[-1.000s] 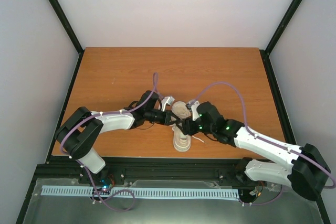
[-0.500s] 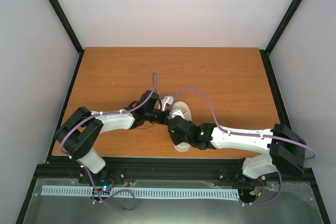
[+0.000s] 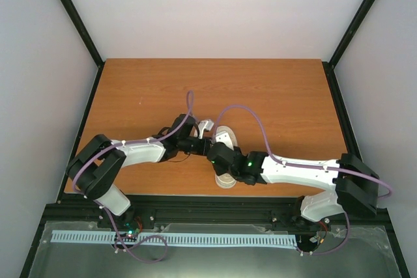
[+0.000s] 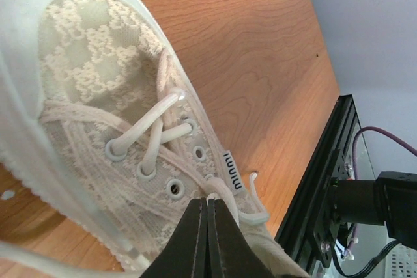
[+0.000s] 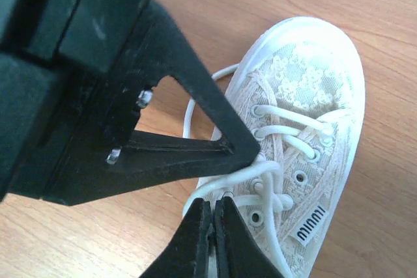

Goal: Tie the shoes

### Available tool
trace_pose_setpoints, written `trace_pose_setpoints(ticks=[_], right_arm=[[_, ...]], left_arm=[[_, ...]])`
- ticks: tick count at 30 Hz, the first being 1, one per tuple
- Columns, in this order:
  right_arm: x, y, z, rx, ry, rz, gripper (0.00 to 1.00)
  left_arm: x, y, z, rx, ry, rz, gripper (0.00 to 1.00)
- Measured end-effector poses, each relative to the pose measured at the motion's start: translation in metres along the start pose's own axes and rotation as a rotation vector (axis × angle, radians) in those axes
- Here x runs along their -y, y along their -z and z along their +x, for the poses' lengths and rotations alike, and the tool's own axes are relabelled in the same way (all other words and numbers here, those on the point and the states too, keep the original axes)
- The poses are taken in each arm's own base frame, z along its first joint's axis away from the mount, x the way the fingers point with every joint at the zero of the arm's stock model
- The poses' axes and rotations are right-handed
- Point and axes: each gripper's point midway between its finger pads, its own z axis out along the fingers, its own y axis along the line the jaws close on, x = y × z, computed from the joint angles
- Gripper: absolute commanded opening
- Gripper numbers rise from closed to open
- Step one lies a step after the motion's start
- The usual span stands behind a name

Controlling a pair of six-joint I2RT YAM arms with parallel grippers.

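The cream lace-patterned shoe (image 3: 226,136) lies on the table, toe to the far side, between both arms. In the left wrist view the shoe (image 4: 98,63) fills the left part of the frame, and my left gripper (image 4: 207,200) is shut at the upper eyelets with a white lace (image 4: 225,190) pinched at its tips. In the right wrist view my right gripper (image 5: 212,203) is shut on a lace strand (image 5: 225,182) at the shoe's (image 5: 313,83) left edge. The left gripper's fingers (image 5: 221,128) press in just above it. From above, the left gripper (image 3: 207,146) and right gripper (image 3: 218,155) meet over the shoe's middle.
The wooden table (image 3: 260,89) is bounded by a black frame rail (image 4: 326,180) at the near edge. Purple cables (image 3: 247,112) arch over both arms. A loose lace end (image 4: 255,180) trails on the wood beside the shoe.
My right arm turned its wrist over the shoe, and its gripper closed at the laces. The left gripper stayed shut in place.
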Motion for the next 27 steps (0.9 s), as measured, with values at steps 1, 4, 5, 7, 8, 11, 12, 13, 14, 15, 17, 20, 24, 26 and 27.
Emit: trace_pose_setpoints(ticks=[1, 4, 5, 7, 8, 11, 12, 13, 14, 15, 17, 20, 24, 26, 27], right_arm=[[0.001, 0.002, -0.001, 0.003, -0.002, 0.000, 0.03], [0.005, 0.010, -0.008, 0.027, -0.028, -0.009, 0.03], [0.007, 0.012, -0.011, 0.035, -0.041, -0.014, 0.03], [0.015, 0.016, -0.015, 0.047, -0.077, -0.028, 0.03], [0.019, 0.017, -0.016, 0.049, -0.097, -0.036, 0.03], [0.034, 0.014, -0.015, 0.045, -0.161, -0.062, 0.03], [0.040, 0.012, -0.013, 0.036, -0.186, -0.074, 0.03], [0.044, 0.010, -0.011, 0.029, -0.201, -0.081, 0.03], [0.049, 0.008, -0.008, 0.018, -0.222, -0.091, 0.03], [0.052, 0.006, -0.006, 0.010, -0.238, -0.101, 0.03], [0.057, 0.004, -0.001, -0.003, -0.268, -0.126, 0.03], [0.065, 0.003, 0.001, -0.011, -0.311, -0.158, 0.03], [0.076, 0.004, 0.000, -0.005, -0.369, -0.196, 0.03], [0.080, 0.003, 0.001, -0.005, -0.392, -0.212, 0.03], [0.082, 0.003, 0.001, -0.005, -0.399, -0.218, 0.03]], left_arm=[[-0.001, 0.001, 0.000, 0.006, 0.001, -0.007, 0.01], [-0.006, 0.005, 0.001, 0.028, 0.005, -0.036, 0.01], [-0.008, 0.006, 0.001, 0.034, 0.006, -0.045, 0.01], [-0.013, 0.009, 0.003, 0.046, 0.011, -0.066, 0.01], [-0.014, 0.009, 0.004, 0.049, 0.013, -0.072, 0.01], [-0.020, 0.011, 0.005, 0.061, 0.019, -0.095, 0.01], [-0.022, 0.011, 0.006, 0.065, 0.022, -0.103, 0.01], [-0.024, 0.012, 0.006, 0.068, 0.023, -0.108, 0.01], [-0.026, 0.013, 0.006, 0.073, 0.026, -0.117, 0.01], [-0.027, 0.014, 0.007, 0.077, 0.027, -0.121, 0.01], [-0.030, 0.017, 0.006, 0.089, 0.029, -0.131, 0.01], [-0.034, 0.024, 0.003, 0.114, 0.032, -0.146, 0.01], [-0.037, 0.034, -0.004, 0.153, 0.036, -0.163, 0.01], [-0.038, 0.039, -0.007, 0.168, 0.034, -0.170, 0.01], [-0.038, 0.041, -0.008, 0.175, 0.033, -0.174, 0.01]])
